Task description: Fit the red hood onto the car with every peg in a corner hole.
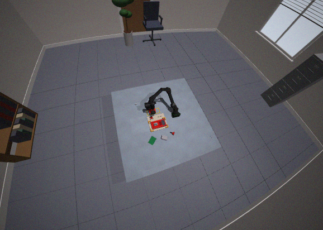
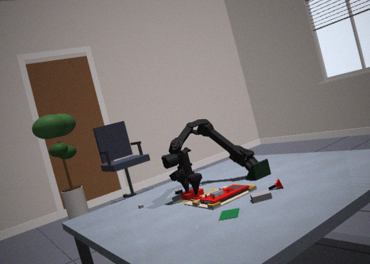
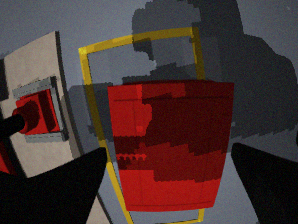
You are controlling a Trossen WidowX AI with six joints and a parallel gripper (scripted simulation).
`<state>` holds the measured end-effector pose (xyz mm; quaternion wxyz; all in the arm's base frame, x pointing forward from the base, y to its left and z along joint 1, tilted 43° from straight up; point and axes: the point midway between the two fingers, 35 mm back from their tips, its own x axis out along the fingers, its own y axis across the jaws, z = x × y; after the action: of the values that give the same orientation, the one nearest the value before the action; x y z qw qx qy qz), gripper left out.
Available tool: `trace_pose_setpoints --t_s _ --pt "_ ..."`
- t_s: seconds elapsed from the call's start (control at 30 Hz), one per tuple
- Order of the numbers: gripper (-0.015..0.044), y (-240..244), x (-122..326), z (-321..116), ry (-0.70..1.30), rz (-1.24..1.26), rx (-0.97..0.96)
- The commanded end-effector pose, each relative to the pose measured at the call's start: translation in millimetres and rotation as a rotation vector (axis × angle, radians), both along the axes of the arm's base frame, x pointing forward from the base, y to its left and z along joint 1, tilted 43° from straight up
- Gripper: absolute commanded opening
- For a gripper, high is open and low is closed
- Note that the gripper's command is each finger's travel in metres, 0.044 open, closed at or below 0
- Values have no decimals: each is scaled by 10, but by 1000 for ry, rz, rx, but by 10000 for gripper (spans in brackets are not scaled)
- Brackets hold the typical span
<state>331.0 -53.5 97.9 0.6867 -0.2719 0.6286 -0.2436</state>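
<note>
The red hood (image 3: 190, 115) (image 2: 187, 196) lies roof up on the table, partly over a yellow outline (image 3: 85, 67) (image 1: 159, 109). My gripper (image 3: 170, 153) (image 2: 191, 193) is open and empty, pointing down, with one finger on each side of the hood in the wrist view. Whether the fingertips are level with the hood's sides is hard to tell. The red chassis (image 2: 223, 197) (image 1: 160, 127) sits in the pale jig (image 2: 225, 203) with the grey engine block (image 2: 216, 193) (image 1: 155, 124) on its deck. The pegs are too small to tell apart clearly.
A red part with a black shaft (image 3: 35, 115) sits in a grey holder on the jig, left of the hood. A green tile (image 1: 152, 140) (image 2: 229, 214), a grey block (image 1: 164, 138) (image 2: 261, 197) and a red-and-black piece (image 1: 172, 133) (image 2: 279, 184) lie beyond the jig.
</note>
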Motion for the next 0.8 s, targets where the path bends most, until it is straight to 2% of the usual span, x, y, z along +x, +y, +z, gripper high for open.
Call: trace_pose_setpoints --t_s 0.0,0.23,0.37,0.67,0.77 --pt "440 -25 -11 -23 8 2 -4" --pt "440 -49 -9 -48 8 2 -5" --pt "335 -27 3 -28 0 0 0" --pt "275 -27 3 -28 0 0 0" --pt "196 -17 1 -20 1 1 0"
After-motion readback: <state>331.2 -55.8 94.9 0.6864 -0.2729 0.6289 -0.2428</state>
